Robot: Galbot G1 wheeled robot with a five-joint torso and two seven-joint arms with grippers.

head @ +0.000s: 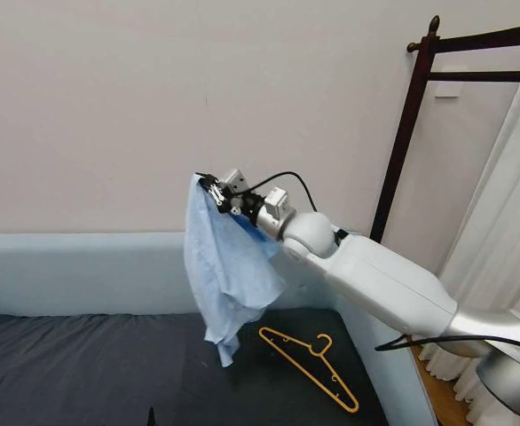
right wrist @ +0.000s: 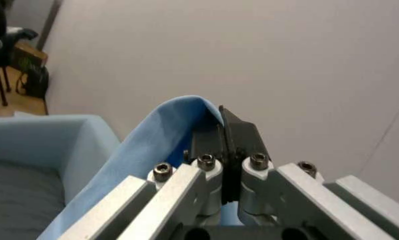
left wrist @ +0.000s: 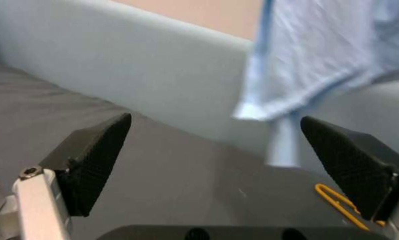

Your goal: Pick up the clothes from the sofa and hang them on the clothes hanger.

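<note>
The right gripper [head: 212, 188] has its fingers [right wrist: 243, 137] pressed together, pinching the top edge of a light blue shirt [head: 229, 266]. The shirt hangs straight down from the fingers in loose folds. Its lowest tip reaches down near the dark grey seat of the sofa [head: 65, 373], but it is not clear whether it touches. Behind the fingers is a plain pale wall [head: 109, 89]. Below them, behind the cloth, runs the sofa's pale blue backrest [head: 65, 271].

Lower than the fingers, under the robot's right arm, a yellow hanger [head: 318, 364] lies flat on the seat, near the shirt's tip and apart from it. Farther out on that side, well apart from the fingers and reaching higher than them, stands a dark wooden clothes rack [head: 411, 115] with a white curtain [head: 508, 231] beside it.

The left gripper [left wrist: 216, 155] is low over the sofa seat with its fingers [left wrist: 96, 160] spread wide and nothing between them. Beyond them hangs the shirt's lower edge.
</note>
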